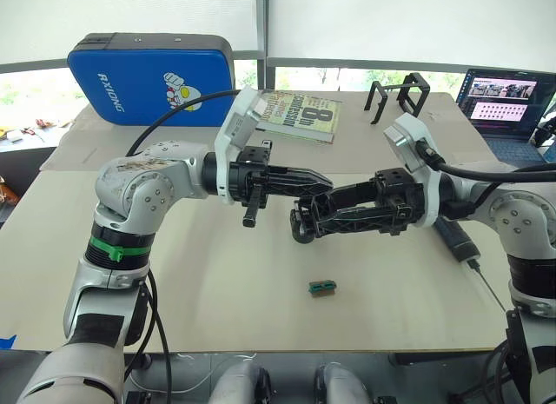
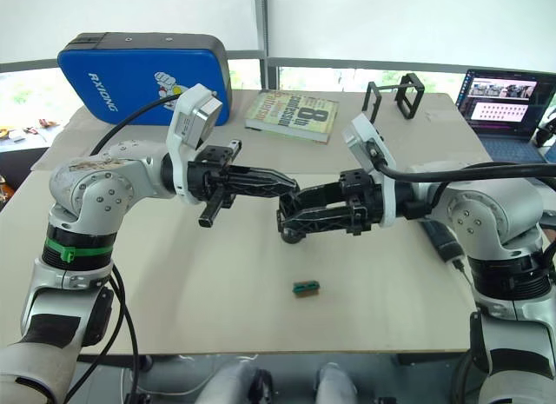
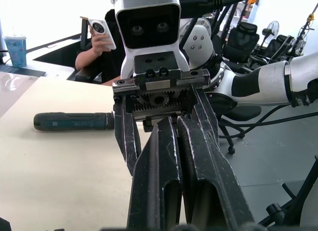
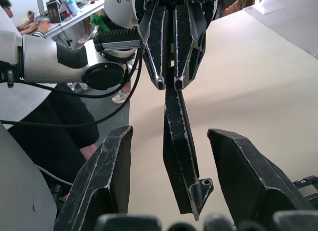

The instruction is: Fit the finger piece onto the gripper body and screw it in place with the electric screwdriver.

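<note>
My two arms are raised level over the tabletop [image 1: 217, 282] and point at each other tip to tip: my left pincer [image 4: 168, 84] is clamped on the narrow end of the finger piece [image 4: 181, 151], which reaches into the gap of my right pincer [image 1: 306, 220], its fingers spread apart around it. The gripper body [image 2: 291, 230] sits just under my right pincer's tips. Farther right, the electric screwdriver [image 1: 459, 243] lies flat on the tabletop beside my right forearm.

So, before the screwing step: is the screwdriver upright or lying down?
Lying down: the screwdriver rests flat on the table, its thin bit pointing toward the table's near edge.
</note>
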